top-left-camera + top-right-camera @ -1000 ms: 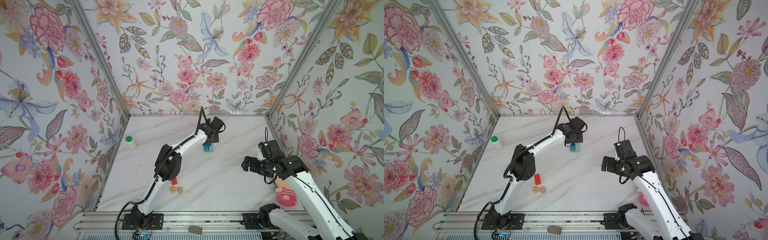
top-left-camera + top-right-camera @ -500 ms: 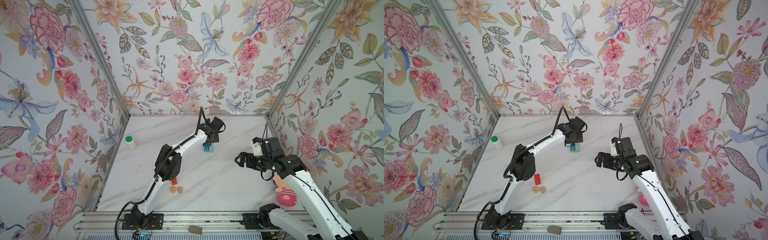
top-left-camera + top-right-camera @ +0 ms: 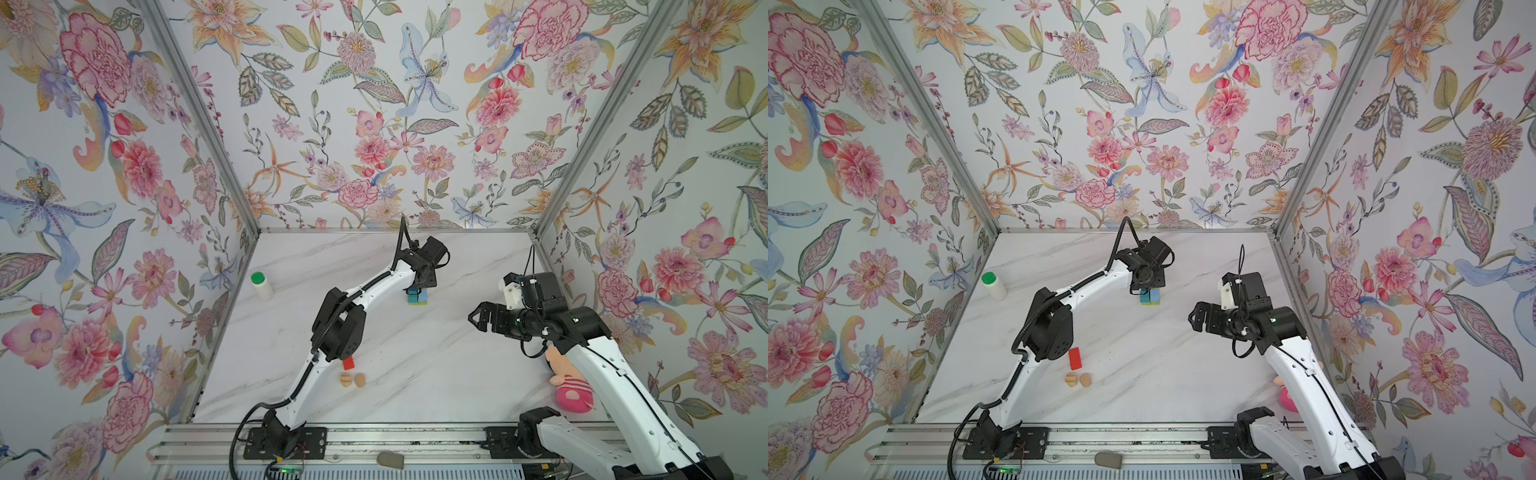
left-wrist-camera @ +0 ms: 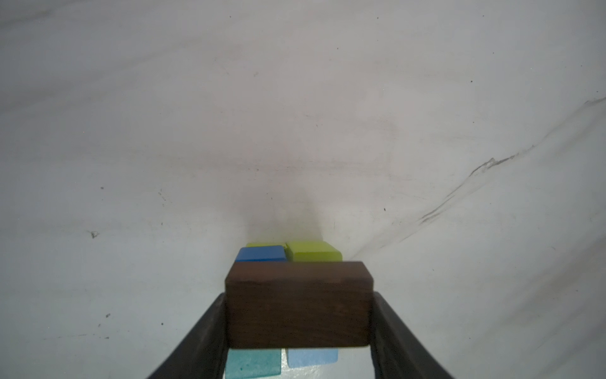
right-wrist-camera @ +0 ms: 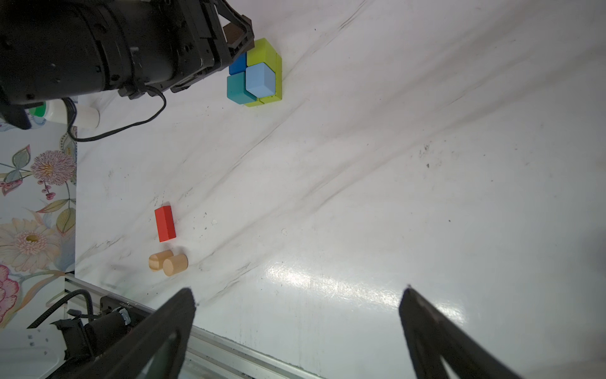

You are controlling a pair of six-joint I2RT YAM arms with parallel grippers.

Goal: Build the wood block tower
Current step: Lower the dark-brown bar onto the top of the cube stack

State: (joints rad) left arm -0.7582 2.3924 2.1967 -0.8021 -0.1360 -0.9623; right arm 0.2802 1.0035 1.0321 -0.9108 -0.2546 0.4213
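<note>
The left claw (image 4: 299, 297) is squeezing a long dark-brown wooden block (image 4: 299, 315) above the painted wooden cubes (image 5: 259, 82) to stack it, while the right claw (image 5: 296, 290) is hanging wide apart.

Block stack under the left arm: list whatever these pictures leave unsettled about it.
- Contact between dark-brown block and the cubes: in the left wrist view the block covers the gap; in both top views the left tool covers it.
- Lime-green pieces: the cubes hide how many there are.
- Blue cube: mostly behind the tool in the right wrist view.
</note>
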